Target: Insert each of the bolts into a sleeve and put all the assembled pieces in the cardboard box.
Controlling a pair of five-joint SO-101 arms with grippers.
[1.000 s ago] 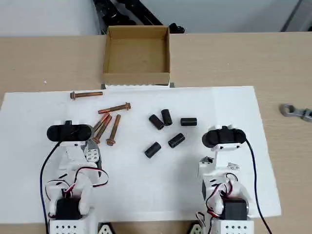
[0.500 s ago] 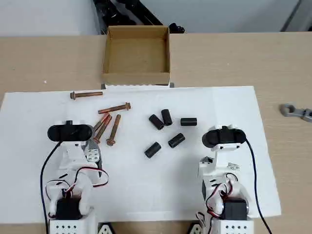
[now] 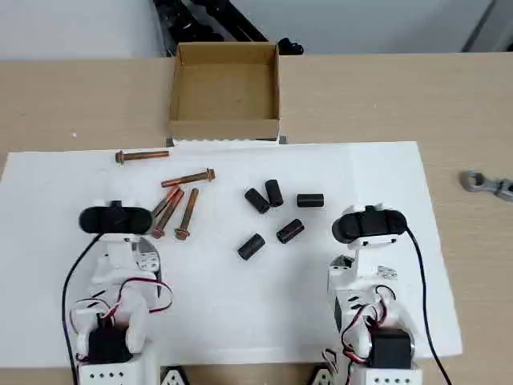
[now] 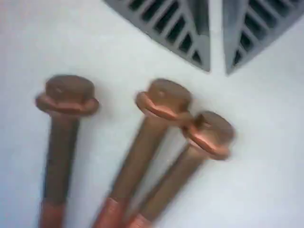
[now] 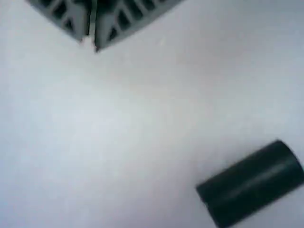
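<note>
Three copper bolts [image 4: 142,152] lie side by side on white paper, their heads just beyond my left gripper [image 4: 217,72], which is open by a narrow gap and holds nothing. In the high view this cluster [image 3: 172,210] is right of the left arm [image 3: 116,218]. Two more bolts [image 3: 143,156] [image 3: 188,177] lie farther back. Several black sleeves [image 3: 276,215] are scattered mid-paper. One sleeve [image 5: 251,183] lies a short way off my right gripper [image 5: 90,45], which is shut and empty. The cardboard box [image 3: 183,120] stands empty at the back.
A white paper sheet [image 3: 240,305] covers the near half of the wooden table. A metal wrench [image 3: 485,184] lies at the right edge. Dark equipment [image 3: 200,24] stands behind the box.
The left arm has drawn back slightly toward the table's near edge, so its grey fingers show less in the high view. The bolts and the sleeves have not moved; the right arm has shifted slightly.
</note>
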